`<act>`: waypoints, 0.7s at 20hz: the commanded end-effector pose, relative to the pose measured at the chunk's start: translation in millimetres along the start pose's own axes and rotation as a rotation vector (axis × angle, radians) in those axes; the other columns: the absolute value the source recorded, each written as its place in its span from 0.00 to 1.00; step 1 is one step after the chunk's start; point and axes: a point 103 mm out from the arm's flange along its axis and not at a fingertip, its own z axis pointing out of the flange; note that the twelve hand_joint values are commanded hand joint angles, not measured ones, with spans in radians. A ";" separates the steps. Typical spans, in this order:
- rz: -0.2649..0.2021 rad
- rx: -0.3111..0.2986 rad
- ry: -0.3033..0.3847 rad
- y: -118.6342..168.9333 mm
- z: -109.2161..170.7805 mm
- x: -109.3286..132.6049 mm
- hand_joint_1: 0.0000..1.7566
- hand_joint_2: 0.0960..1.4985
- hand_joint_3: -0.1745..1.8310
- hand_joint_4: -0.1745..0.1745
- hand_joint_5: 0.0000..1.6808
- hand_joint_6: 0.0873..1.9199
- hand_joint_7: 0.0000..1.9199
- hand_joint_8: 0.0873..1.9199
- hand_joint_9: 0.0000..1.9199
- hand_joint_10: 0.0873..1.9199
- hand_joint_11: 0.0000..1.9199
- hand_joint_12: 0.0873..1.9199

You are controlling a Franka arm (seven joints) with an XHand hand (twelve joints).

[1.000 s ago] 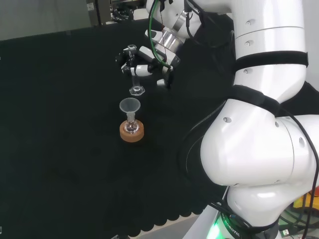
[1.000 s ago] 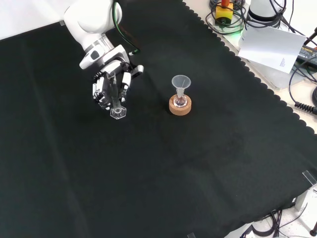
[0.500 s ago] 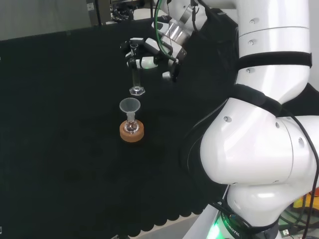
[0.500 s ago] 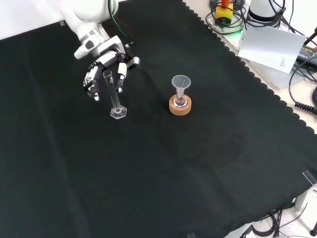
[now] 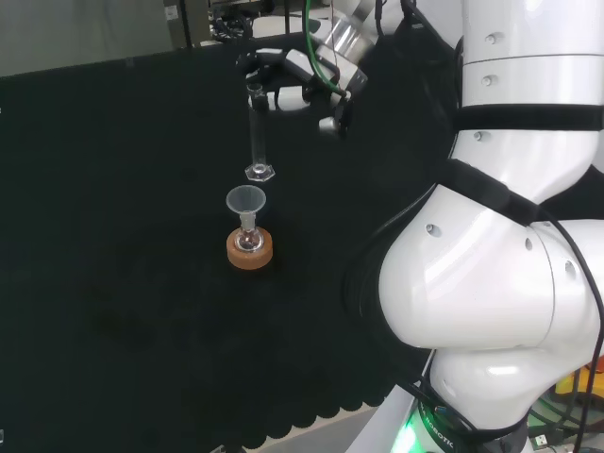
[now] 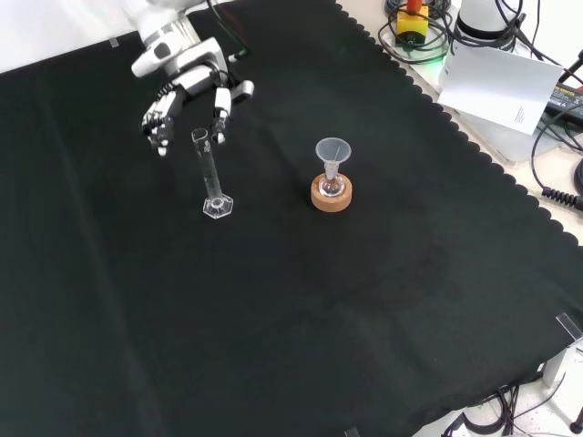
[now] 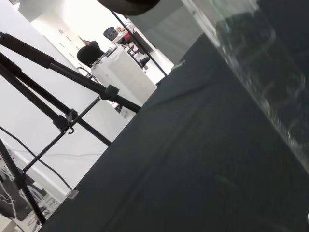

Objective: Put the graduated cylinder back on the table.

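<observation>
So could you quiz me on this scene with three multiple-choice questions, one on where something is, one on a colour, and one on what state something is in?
1. In the front view, where is the graduated cylinder relative to the cork ring?
A. To its left
B. To its right
C. On top of it

2. What colour is the cloth?
A. White
B. Black
C. Red

3. What state is the robot hand in?
A. Curled round the cylinder
B. Open, above the cylinder's top
C. Pressing on the funnel

Answers:
1 A, the cylinder stands left of the ring.
2 B, the cloth is black throughout.
3 B, its fingers are spread and hold nothing.
</observation>
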 end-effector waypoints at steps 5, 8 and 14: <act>0.015 -0.066 -0.199 -45.4 -84.3 81.2 0.48 0.60 0.00 0.29 0.21 0.03 0.09 0.32 0.35 0.00 0.12 0.69; 0.036 -0.084 -0.271 -69.5 -98.6 111.7 0.47 0.60 0.00 0.29 0.21 0.02 0.09 0.32 0.35 0.00 0.12 0.70; 0.118 -0.089 -0.395 -122.5 -113.8 155.7 0.47 0.60 0.00 0.29 0.21 0.02 0.09 0.32 0.35 0.00 0.12 0.70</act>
